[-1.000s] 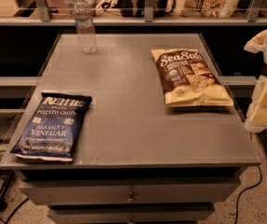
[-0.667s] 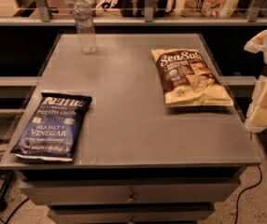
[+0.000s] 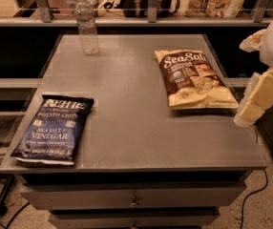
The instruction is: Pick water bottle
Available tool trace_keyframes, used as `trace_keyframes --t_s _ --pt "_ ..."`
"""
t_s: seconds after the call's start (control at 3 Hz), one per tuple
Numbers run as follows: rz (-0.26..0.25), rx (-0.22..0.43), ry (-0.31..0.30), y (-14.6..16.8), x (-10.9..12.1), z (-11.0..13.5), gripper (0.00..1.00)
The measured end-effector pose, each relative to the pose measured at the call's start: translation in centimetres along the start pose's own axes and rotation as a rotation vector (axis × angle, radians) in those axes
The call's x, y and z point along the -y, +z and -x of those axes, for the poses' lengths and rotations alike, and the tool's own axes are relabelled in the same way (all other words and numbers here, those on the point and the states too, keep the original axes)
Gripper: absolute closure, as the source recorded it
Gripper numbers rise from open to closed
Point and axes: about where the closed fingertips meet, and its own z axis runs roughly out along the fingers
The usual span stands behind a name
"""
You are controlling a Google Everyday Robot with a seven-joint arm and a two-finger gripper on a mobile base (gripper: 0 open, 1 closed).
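The water bottle [image 3: 87,24] stands upright at the far left corner of the grey table [image 3: 127,104]. It is clear plastic with a white cap and a pale label band. The gripper [image 3: 258,99] is at the right edge of the view, off the table's right side, blurred and pale, far from the bottle. Nothing shows between its fingers.
A blue Kettle salt and vinegar chip bag [image 3: 53,129] lies at the front left. A tan and brown Sea Salt chip bag [image 3: 194,78] lies at the right, close to the gripper. A shelf rail with items [image 3: 151,4] runs behind the table. Drawers [image 3: 134,202] sit below.
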Motion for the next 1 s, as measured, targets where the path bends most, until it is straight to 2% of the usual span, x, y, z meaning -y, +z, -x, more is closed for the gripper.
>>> trace_keyframes --t_s 0.33,0.67,1.0 --pt "0.020 0.162 0.004 2.3 2.2 3.6 0.00" --pt "0.030 0.235 0.001 3.3 3.4 5.7 0.00" --pt "0.029 0.243 0.003 3.4 3.4 5.8 0.00"
